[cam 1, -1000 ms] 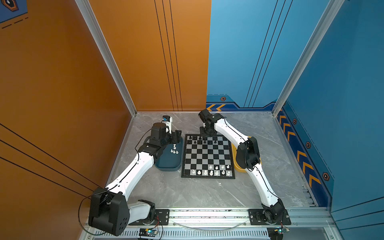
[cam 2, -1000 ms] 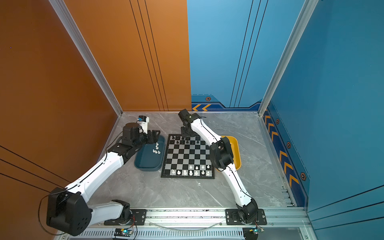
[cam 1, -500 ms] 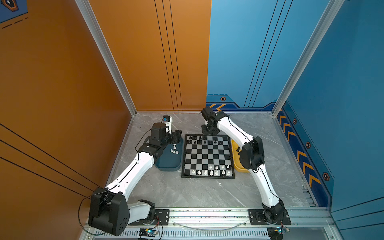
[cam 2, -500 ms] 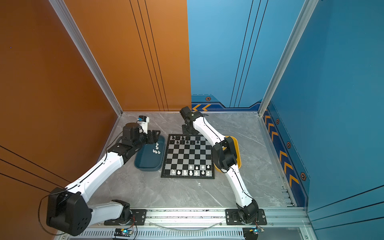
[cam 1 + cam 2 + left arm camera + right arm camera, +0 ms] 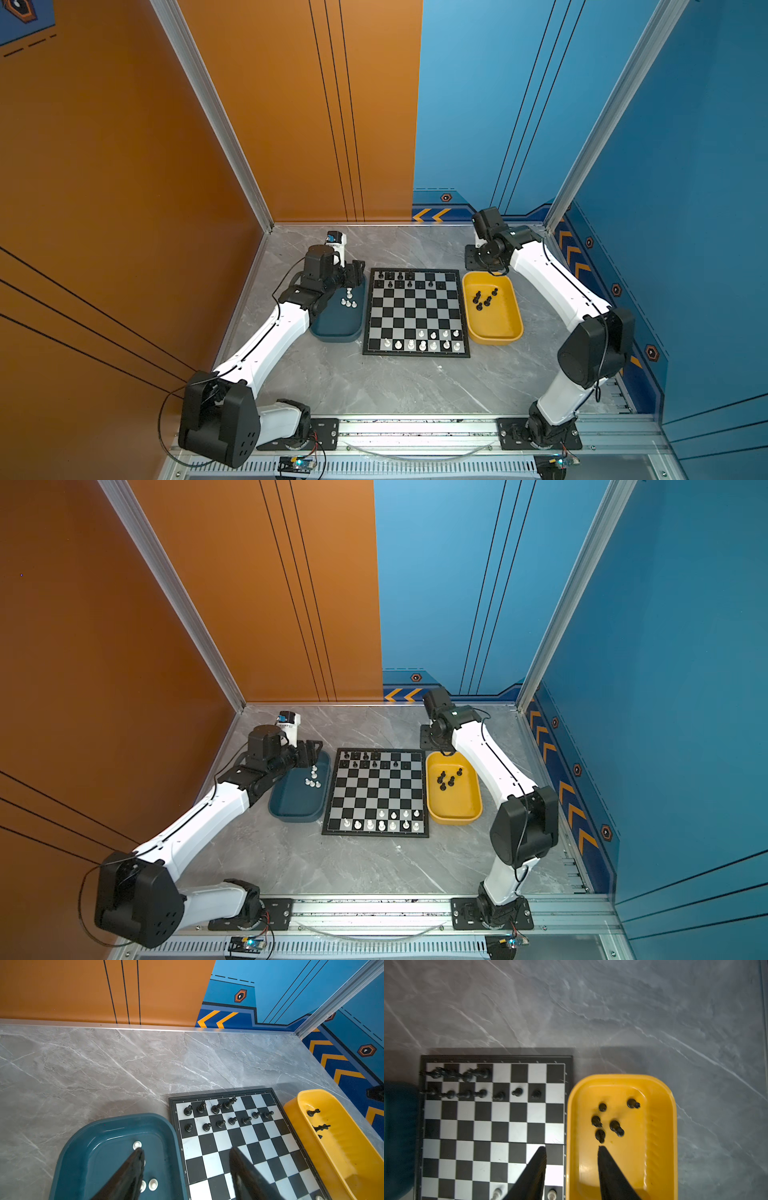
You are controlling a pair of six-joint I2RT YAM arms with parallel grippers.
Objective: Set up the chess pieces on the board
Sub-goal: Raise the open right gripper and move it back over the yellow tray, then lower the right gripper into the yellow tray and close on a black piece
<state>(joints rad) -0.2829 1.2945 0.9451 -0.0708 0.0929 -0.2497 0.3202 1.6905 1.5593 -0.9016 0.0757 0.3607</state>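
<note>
nearest the arms' bases, bare grey surface (image 5: 374, 386) runs up to the board (image 5: 415, 312), which lies flat in the middle between two trays. white pieces (image 5: 422, 345) stand on its two nearest rows: most along the edge row, a few on the next, toward the right.

just left of the board lies the dark blue tray (image 5: 336, 325), with a small white cluster (image 5: 348, 302) in its far half. the left pincer (image 5: 186, 1152) hangs over that far end. its jaws are wide apart and nothing sits between them. in the left wrist view one finger (image 5: 133, 1169) shows over the tray floor with its tip just beside a white piece. whether the two touch cannot be told.

just right of the board lies the yellow tray (image 5: 498, 326), with a black cluster (image 5: 484, 297) of five pieces in its far half. the right pincer (image 5: 572, 1148) is above, clear of them. its jaws are parted and grip nothing. in the blurred right wrist view one finger (image 5: 533, 1167) shows over the board's edge column and the other over the tray floor.

farther on, black pieces (image 5: 399, 277) stand on the board's two farthest rows, four on the last row toward the left and seven on the row before it. beyond them the right arm's wrist reaches over the far rim of the yellow tray, with open surface behind it up to the walls.
</note>
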